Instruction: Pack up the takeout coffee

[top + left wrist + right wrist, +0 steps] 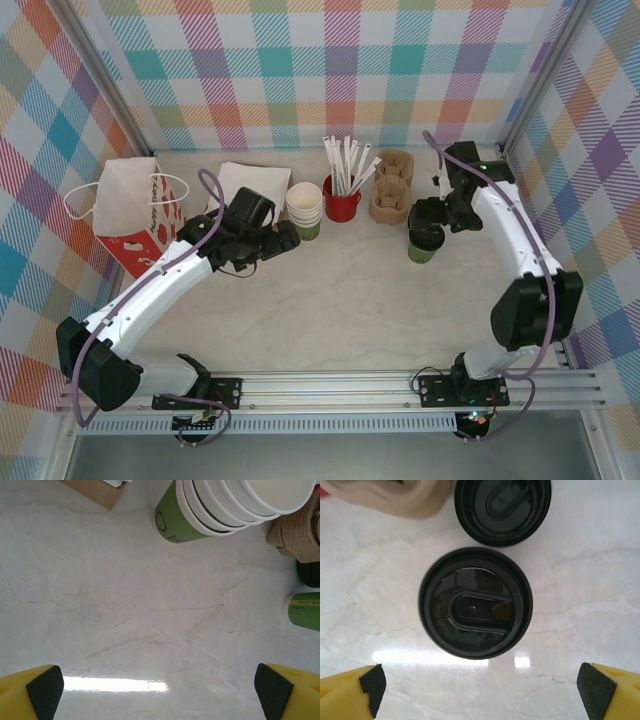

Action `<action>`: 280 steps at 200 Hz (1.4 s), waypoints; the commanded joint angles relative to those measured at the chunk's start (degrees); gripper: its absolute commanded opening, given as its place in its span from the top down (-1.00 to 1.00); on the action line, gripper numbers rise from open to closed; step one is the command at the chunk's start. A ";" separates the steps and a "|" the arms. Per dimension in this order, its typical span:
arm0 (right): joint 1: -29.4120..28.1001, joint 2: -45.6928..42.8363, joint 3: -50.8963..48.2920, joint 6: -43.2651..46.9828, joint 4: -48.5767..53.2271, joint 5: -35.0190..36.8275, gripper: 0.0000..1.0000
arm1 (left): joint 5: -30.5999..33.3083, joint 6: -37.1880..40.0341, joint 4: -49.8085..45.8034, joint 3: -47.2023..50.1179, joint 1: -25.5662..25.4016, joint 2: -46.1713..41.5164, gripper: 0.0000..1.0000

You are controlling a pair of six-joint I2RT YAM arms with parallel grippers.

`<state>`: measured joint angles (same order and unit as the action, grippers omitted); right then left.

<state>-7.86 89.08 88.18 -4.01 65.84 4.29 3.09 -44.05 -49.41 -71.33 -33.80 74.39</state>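
Marble desk [330, 310], plaid walls [300, 70]. Takeout coffee [420, 252] sat right of center in the top view, straight below the right pincer [482, 684], whose jaws gaped wide, clear of it; right arm [520, 260] bent in from lower right.
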 commanded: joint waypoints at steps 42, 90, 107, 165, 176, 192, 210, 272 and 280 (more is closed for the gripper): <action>0.21 -19.06 -8.18 -4.19 -11.93 -17.66 -0.98 | -0.56 0.47 0.88 -1.61 0.67 1.02 -1.00; 0.21 -29.59 -23.28 -12.19 -21.39 -27.09 -0.97 | -0.71 1.35 0.64 -3.14 0.76 2.14 -1.00; 0.20 -31.77 -28.23 -14.58 -24.27 -29.46 -0.96 | -0.38 2.33 -0.04 -3.85 0.91 2.03 -1.00; 0.21 -33.48 -35.40 -15.86 -26.99 -29.65 -0.96 | -2.00 14.57 -8.73 -16.06 9.06 1.78 -1.00; 0.21 -33.62 -35.66 -15.68 -26.99 -29.41 -0.96 | -1.73 17.33 -10.49 -19.42 11.72 1.75 -1.00; 0.21 -33.70 -35.71 -15.26 -26.68 -29.21 -0.96 | -1.94 20.65 -12.49 -23.32 16.39 1.73 -1.00; 0.19 -33.58 -35.63 -14.50 -26.32 -28.81 -0.96 | -2.82 23.41 -13.51 -26.37 21.96 1.63 -1.00; 0.21 -32.79 -36.06 -12.85 -25.46 -28.33 -0.96 | -6.91 30.35 -14.71 -30.96 39.17 2.38 -1.00; 0.21 -32.87 -35.98 -12.79 -25.26 -28.09 -0.97 | -7.00 31.06 -14.75 -31.30 40.93 2.75 -1.00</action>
<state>-7.86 56.29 52.80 -18.41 40.75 -23.46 -1.98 -17.72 -62.22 -100.25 2.59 76.47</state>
